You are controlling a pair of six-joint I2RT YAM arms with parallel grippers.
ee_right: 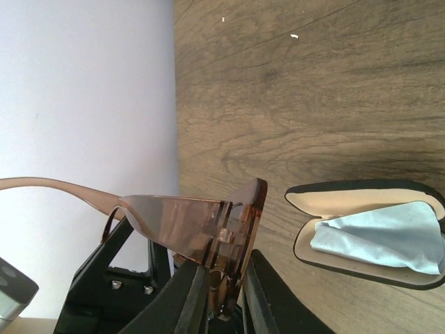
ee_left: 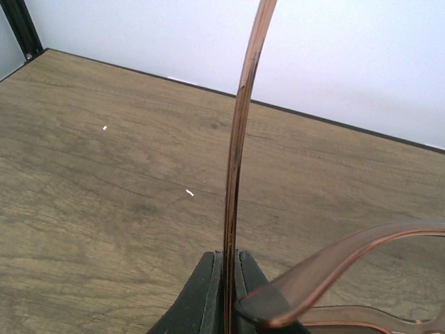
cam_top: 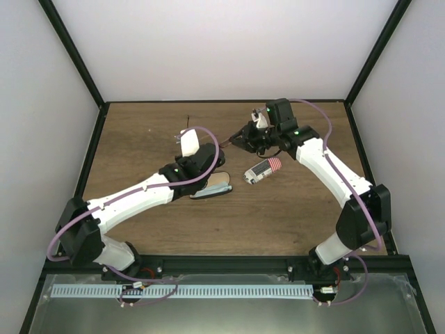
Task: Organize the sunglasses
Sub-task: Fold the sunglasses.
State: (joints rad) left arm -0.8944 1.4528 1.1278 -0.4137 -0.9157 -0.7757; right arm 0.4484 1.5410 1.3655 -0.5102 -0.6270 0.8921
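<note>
Both arms are holding the sunglasses (ee_right: pixel 181 219) between them over the rear middle of the table (cam_top: pixel 139 139), left gripper (ee_left: pixel 228 270) pinching one temple arm with jaws almost closed, right gripper (ee_right: pixel 226 282) clamping narrowly on the frame's hinge corner, open case (ee_right: pixel 309 216) with blue cloth (ee_right: pixel 379 236) lying nearby.

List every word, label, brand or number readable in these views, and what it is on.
No text is readable in any view.
On the striped case: stripes only, finer marks too small.
On the sunglasses: no brand shows.
On the open case and cloth: nothing.
</note>
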